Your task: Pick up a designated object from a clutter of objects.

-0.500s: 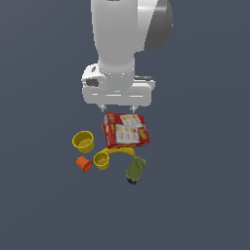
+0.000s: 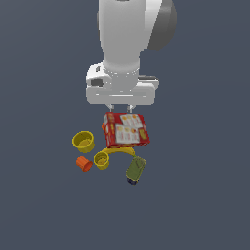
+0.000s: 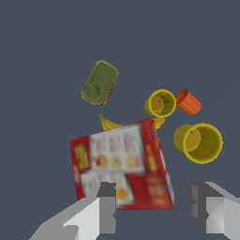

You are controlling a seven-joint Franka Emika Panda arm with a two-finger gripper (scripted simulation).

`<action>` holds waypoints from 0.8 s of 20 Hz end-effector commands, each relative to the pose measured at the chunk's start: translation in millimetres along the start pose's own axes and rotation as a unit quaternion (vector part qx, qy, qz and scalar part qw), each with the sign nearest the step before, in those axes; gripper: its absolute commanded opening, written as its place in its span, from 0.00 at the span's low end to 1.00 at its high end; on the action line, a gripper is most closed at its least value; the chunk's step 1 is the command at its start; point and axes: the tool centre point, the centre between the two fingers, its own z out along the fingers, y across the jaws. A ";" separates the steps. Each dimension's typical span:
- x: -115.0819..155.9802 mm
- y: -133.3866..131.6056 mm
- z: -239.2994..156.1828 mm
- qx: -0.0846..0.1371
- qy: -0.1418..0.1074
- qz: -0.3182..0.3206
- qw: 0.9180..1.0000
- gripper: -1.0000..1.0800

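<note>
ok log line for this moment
phase: approach | gripper: open, empty, above red box | target: larger yellow cup, upright, untouched, off to the exterior view's left | grasp: not yet

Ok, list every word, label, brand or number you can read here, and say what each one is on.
No text can be quoted.
Red printed box: panels and small pictures on its face, all too blurred to read.
Dark green can: a label, no legible letters.
Larger yellow cup, smaller yellow cup, orange cup, banana: plain.
</note>
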 end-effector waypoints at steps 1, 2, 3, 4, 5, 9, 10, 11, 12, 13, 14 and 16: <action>-0.1 0.1 -0.1 0.000 0.000 -0.001 1.000 0.62; -0.1 1.0 -0.9 -0.001 0.001 -0.001 1.000 0.62; -0.1 2.2 -2.2 -0.002 0.002 -0.002 1.000 0.62; -0.1 3.7 -4.1 -0.004 0.004 -0.003 1.000 0.62; -0.2 5.7 -6.3 -0.006 0.007 -0.005 1.000 0.62; -0.9 17.4 -19.5 -0.017 0.021 -0.015 1.000 0.62; -1.2 21.4 -23.9 -0.020 0.026 -0.018 0.999 0.62; -1.6 25.7 -28.8 -0.024 0.031 -0.021 0.999 0.62; -2.2 30.4 -34.1 -0.028 0.036 -0.025 0.999 0.62; -2.9 35.4 -39.8 -0.033 0.042 -0.029 0.998 0.62; -3.8 40.8 -45.9 -0.038 0.048 -0.033 0.998 0.62; -6.1 52.9 -59.2 -0.048 0.062 -0.042 0.996 0.62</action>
